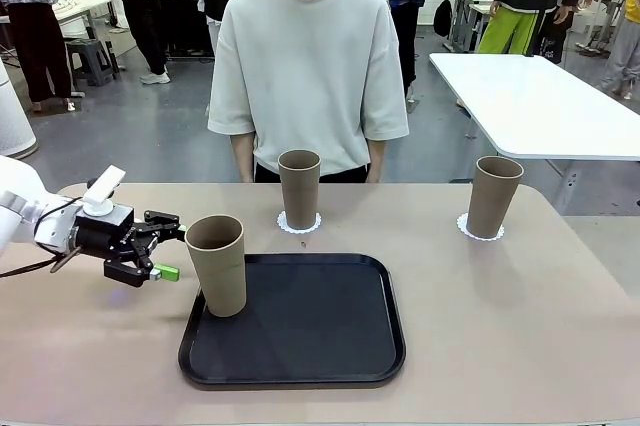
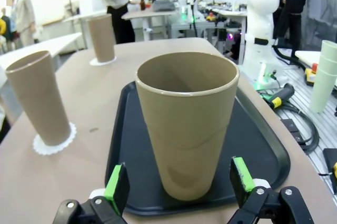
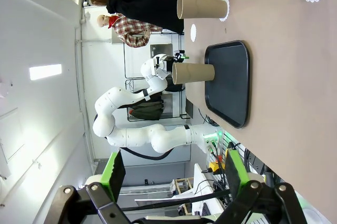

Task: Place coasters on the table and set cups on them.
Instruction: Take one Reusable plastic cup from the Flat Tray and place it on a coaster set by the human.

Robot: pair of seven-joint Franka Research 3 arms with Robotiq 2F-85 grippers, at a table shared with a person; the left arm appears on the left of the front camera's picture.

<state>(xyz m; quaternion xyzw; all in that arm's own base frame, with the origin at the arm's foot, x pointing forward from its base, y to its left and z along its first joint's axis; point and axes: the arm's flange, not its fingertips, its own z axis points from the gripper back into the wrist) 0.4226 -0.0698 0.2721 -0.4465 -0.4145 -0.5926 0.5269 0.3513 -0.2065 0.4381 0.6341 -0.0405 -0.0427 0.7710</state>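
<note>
Left gripper [image 1: 165, 244] standing open beside the cup on the tray; right gripper [image 3: 174, 174] open, holding nothing.

The left gripper is hovering with its jaws spread at the 9 o'clock side of the near cup [image 1: 218, 264], green pads flanking it in the left wrist view without visibly touching. That cup is standing upright on the black tray [image 1: 300, 346], at the tray's 10 o'clock corner. The tray is resting on the beige table [image 1: 500, 326]. At 12 o'clock from the tray, a second cup [image 1: 299, 189] is sitting upright on a white coaster [image 1: 299, 223], near the person [image 1: 308, 66] standing at the far edge. At 2 o'clock, well apart, a third cup [image 1: 492, 196] is standing on another coaster [image 1: 480, 231]. The right gripper is hanging with fingers apart, empty.
</note>
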